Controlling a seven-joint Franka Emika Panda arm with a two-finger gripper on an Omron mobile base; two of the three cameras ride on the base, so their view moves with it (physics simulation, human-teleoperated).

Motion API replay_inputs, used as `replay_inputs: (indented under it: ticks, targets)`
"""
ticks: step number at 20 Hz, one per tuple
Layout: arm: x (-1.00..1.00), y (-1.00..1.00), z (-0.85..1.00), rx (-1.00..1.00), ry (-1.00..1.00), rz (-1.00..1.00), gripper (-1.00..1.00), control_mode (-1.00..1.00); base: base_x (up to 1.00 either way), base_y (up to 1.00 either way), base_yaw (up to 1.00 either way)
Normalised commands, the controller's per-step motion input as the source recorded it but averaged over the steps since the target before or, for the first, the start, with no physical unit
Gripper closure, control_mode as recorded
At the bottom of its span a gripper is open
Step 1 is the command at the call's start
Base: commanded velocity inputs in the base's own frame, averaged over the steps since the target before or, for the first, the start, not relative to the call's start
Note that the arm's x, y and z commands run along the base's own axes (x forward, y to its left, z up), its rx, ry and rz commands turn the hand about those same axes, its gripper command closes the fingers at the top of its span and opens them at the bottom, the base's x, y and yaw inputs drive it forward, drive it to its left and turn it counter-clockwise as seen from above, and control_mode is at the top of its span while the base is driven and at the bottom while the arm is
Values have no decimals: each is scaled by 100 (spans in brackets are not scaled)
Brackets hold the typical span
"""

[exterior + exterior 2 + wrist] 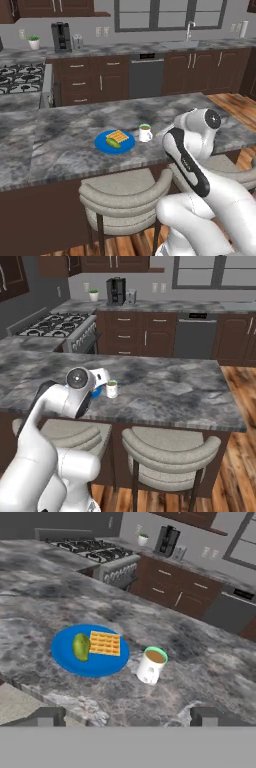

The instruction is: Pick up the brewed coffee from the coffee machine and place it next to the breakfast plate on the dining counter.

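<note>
The brewed coffee (151, 664), a white mug with a green rim and brown liquid, stands upright on the dining counter (50, 602) just right of the breakfast plate (67, 657). That blue plate carries a waffle and a green piece. My gripper (129, 717) hangs back from the mug above the counter's near edge, open, with nothing between its fingers. From the base, the mug (145, 133) (111, 389) sits beside the plate (102, 144) (95, 392), and my arm partly hides the plate in the right base view. The black coffee machine (61, 36) (115, 291) stands on the far back counter.
Two padded stools (125, 192) (167, 448) stand under the counter's near edge. A gas stove (20, 77) is at the far left. A silver toaster (77, 41) and a potted plant (34, 42) flank the coffee machine. A sink faucet (189, 31) is at the back right.
</note>
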Motion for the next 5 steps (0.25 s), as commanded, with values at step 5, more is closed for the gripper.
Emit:
replay_inputs:
  ticks: [5]
  targets:
    - [-50, -25, 32, 11, -11, 15, -100, -100, 0, 0, 0]
